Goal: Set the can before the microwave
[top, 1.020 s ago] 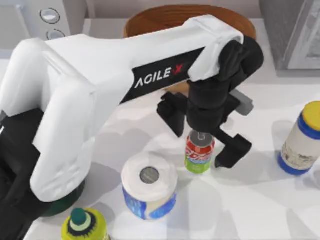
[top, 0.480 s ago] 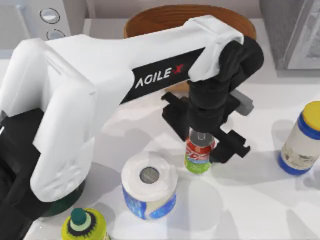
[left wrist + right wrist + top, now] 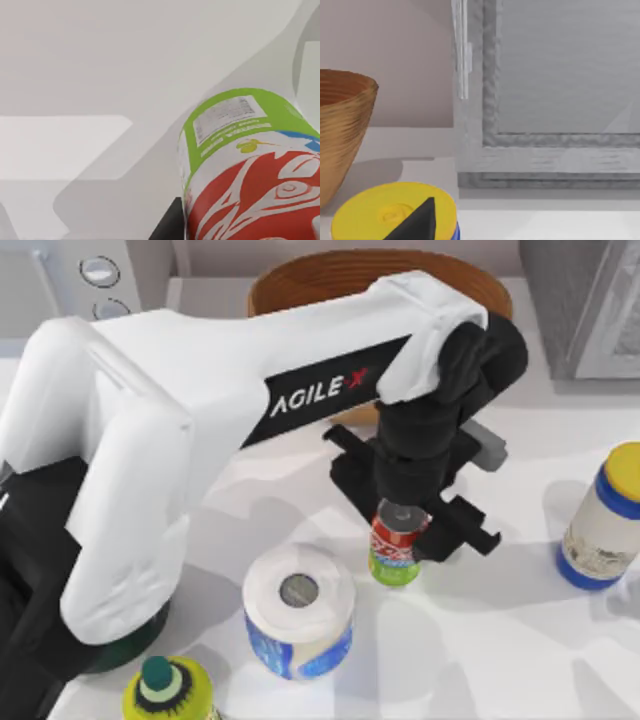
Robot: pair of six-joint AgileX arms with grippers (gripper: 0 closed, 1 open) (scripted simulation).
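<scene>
My own left arm hides much of the desk [image 3: 520, 640] from above: its white body runs from the lower left up across the middle, covering the front of the wooden bowl [image 3: 300, 280] and leaving just two knobs and a pale corner of the microwave [image 3: 95, 275] at the top left edge. The darker grey box [image 3: 590, 310] is cut off at the top right. The bottle with the dark green top [image 3: 165, 690] is clipped by the bottom edge, and the yellow-capped jar [image 3: 600, 520] by the right edge.

My left jaws [image 3: 408, 535] point straight down over the middle of the desk and are closed on the can [image 3: 397, 545], one finger on each side of its red upper part. The can stands upright, just beside the paper roll [image 3: 298, 610] and well apart from the microwave. From my left wrist the can [image 3: 250, 170] looms close, its top cut off, green base toward the desk.

My right jaws [image 3: 417, 220] show as one dark fingertip over the jar's yellow cap [image 3: 390, 210], near the grey box; whether they are open I cannot tell.
</scene>
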